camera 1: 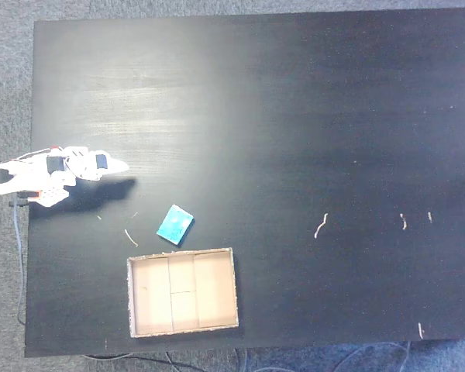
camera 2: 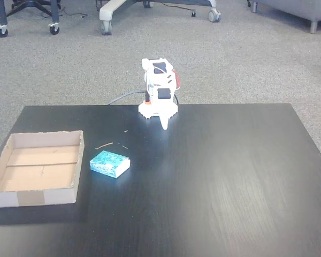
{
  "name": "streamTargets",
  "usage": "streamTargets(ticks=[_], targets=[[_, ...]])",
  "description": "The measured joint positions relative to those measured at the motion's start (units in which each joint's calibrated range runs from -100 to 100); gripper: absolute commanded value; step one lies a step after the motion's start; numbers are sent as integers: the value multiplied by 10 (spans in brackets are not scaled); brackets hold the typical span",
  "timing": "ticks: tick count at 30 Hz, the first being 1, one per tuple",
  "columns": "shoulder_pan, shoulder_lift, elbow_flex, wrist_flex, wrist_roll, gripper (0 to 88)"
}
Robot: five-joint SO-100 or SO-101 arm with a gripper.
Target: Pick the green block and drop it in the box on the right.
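The green block (camera 1: 174,225) lies just beside the box (camera 1: 234,288) edge; the gripper (camera 1: 122,166) looks closed, well apart

From where I stand, the hand (camera 1: 122,165) is folded in tight and small in both fixed views, and its fingers look closed. In a fixed view the box (camera 2: 21,199) loses its near-left corner off the picture's edge, and the counter (camera 2: 230,203) runs off the bottom.
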Motion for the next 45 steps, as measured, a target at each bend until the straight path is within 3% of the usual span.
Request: streamTargets(ticks=[20,23,26,29,33,35,40,45], targets=[[22,2,-1,-14,-14,1],[61,104,-99,-23,-20,1],[112,297,-310,28,-25,1],[186,491,-506,29,-55,112],[264,743,-717,22,-90,360],[290,861,-797,16,-104,437],[297,1032,-896,17,-83,513],[261,1095,-943,149,-69,520]])
